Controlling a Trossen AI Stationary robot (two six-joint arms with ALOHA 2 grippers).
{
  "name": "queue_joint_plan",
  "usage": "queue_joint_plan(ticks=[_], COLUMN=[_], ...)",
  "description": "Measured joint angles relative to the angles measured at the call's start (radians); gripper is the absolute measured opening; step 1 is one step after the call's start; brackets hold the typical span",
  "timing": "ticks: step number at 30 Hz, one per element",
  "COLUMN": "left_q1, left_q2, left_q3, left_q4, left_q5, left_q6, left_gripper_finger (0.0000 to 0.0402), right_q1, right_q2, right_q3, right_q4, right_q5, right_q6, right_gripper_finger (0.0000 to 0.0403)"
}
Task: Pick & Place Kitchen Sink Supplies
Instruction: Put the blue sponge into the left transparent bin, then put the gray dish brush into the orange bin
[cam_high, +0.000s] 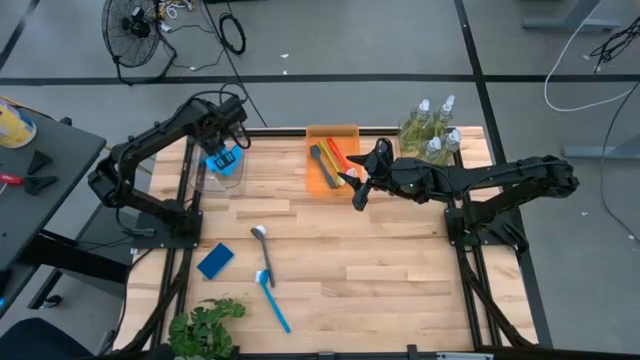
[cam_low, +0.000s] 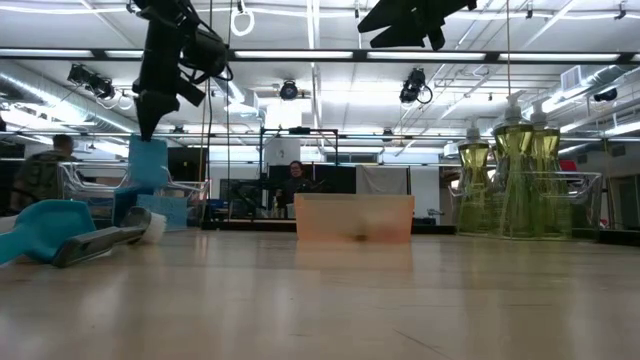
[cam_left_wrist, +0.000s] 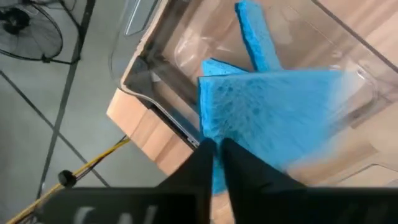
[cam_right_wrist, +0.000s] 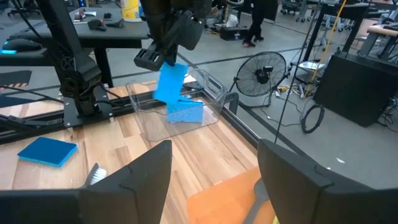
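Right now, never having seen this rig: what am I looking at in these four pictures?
Two robot arms work at a wooden table. One picture looks straight down, one looks level across the tabletop, and one comes from each wrist.

The left gripper pinches a light-blue sponge over a clear bin that already holds two other sponges. The right gripper hangs open over an orange tray holding brushes.

Pump bottles stand at the back. A dark-blue sponge, a blue brush and a plant sit near the front.

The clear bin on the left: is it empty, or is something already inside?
Not empty. The clear bin already holds two light-blue sponges, and the left gripper holds a third sponge above them.
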Motion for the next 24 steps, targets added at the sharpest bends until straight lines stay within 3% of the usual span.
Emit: queue_joint_plan(ticks=[8, 12, 19, 24], left_q1=[0.004, 0.004, 0.003, 0.003], left_q2=[0.0, 0.0, 0.0, 0.0], left_q3=[0.0, 0.0, 0.0, 0.0], left_q4=[-0.001, 0.0, 0.0, -0.003], left_q5=[-0.037, -0.039, -0.026, 0.085], left_q6=[-0.053, -0.053, -0.054, -0.118], left_gripper_finger=[0.018, 0.0229, 0.0253, 0.0248], right_q1=[0.0, 0.0, 0.0, 0.0], right_q2=[0.0, 0.0, 0.0, 0.0], right_q3=[0.0, 0.0, 0.0, 0.0], right_q4=[0.0, 0.0, 0.0, 0.0], right_q5=[0.0, 0.0, 0.0, 0.0], right_q6=[0.0, 0.0, 0.0, 0.0], right_gripper_finger=[0.024, 0.024, 0.024, 0.024])
